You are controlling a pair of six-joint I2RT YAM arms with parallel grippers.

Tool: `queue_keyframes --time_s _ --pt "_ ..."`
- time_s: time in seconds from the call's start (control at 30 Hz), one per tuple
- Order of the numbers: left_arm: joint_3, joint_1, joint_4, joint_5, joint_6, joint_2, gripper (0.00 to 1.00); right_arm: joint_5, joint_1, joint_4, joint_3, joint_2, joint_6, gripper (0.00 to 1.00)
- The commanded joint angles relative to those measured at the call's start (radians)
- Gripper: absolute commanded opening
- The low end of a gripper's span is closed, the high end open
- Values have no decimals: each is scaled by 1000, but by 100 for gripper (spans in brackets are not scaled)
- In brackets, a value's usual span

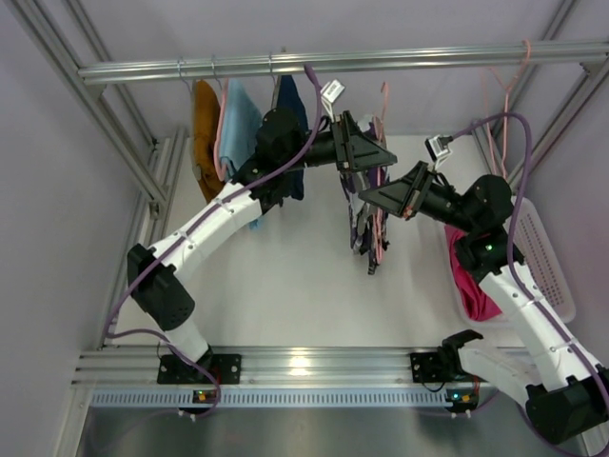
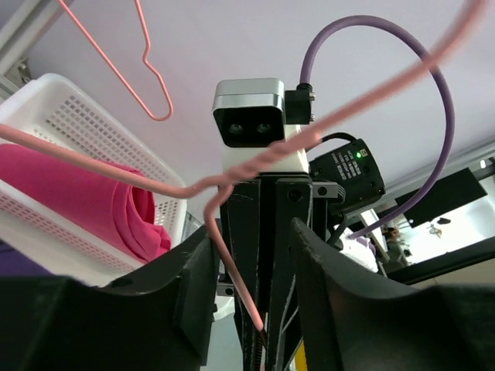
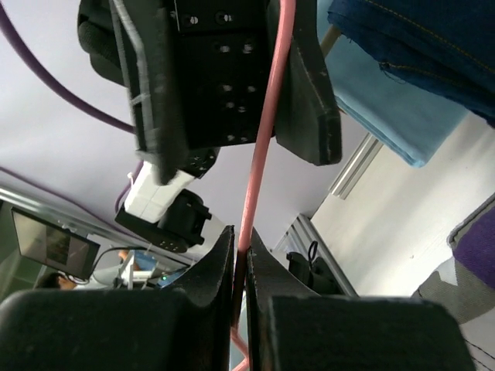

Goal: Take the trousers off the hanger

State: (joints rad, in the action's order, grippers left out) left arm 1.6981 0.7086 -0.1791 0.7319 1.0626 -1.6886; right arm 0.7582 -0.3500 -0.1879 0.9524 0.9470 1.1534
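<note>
Dark patterned trousers [image 1: 363,227] hang from a pink wire hanger [image 1: 379,238] in mid-air between my two grippers. My right gripper [image 1: 378,198] is shut on the hanger's wire [image 3: 259,162], which runs up out of its pinched jaws [image 3: 241,241]. My left gripper [image 1: 376,155] faces it from the other side. Its jaws [image 2: 251,232] stand apart around the hanger's twisted neck [image 2: 232,263], the wire lying close to the left finger. Magenta trousers [image 1: 471,276] lie in the white basket [image 1: 547,257] on the right, also seen in the left wrist view [image 2: 85,193]. A patch of patterned cloth [image 3: 473,263] shows low right in the right wrist view.
Orange, light blue and navy garments [image 1: 238,129] hang from the metal rail [image 1: 400,62] at the back left. A bare pink hanger [image 2: 147,77] hangs further off. Frame posts run down both sides. Purple cables [image 1: 519,171] loop off both wrists.
</note>
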Motion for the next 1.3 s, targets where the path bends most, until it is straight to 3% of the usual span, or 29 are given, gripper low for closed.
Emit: queue_keyframes --time_s 0.0,0.13,0.2,0.23,0.3,0.33,0.43,0.53,0.73,0.8,1.0,1.27 --pt "44 23 -146 21 68 1 45 -17 5 -226 46 -51 -84 0" --pt "43 23 -154 26 74 7 26 -22 5 -216 45 -53 -95 0" --pt "55 22 -151 24 71 10 11 -23 5 -193 45 -56 -107 0" --pt "61 22 -146 21 69 17 6 -23 5 -177 46 -56 -130 4" --pt "77 19 -134 12 65 24 0 -31 5 -138 52 -63 -167 20" --pt "77 17 -126 8 63 35 0 -36 8 -84 57 -76 -220 43" --pt "64 2 -122 17 85 56 0 -142 16 93 111 -125 -371 70" --pt "52 -12 -140 23 115 67 0 -256 29 253 131 -201 -521 82" --pt "32 -50 -247 24 230 60 0 -595 32 438 94 -359 -817 85" --pt "52 -52 -263 27 253 53 0 -574 32 465 20 -402 -909 85" --pt "149 -52 -250 17 272 24 0 -410 32 415 -159 -533 -983 89" --pt "224 -52 -215 -5 257 0 0 -388 19 249 -210 -418 -971 93"
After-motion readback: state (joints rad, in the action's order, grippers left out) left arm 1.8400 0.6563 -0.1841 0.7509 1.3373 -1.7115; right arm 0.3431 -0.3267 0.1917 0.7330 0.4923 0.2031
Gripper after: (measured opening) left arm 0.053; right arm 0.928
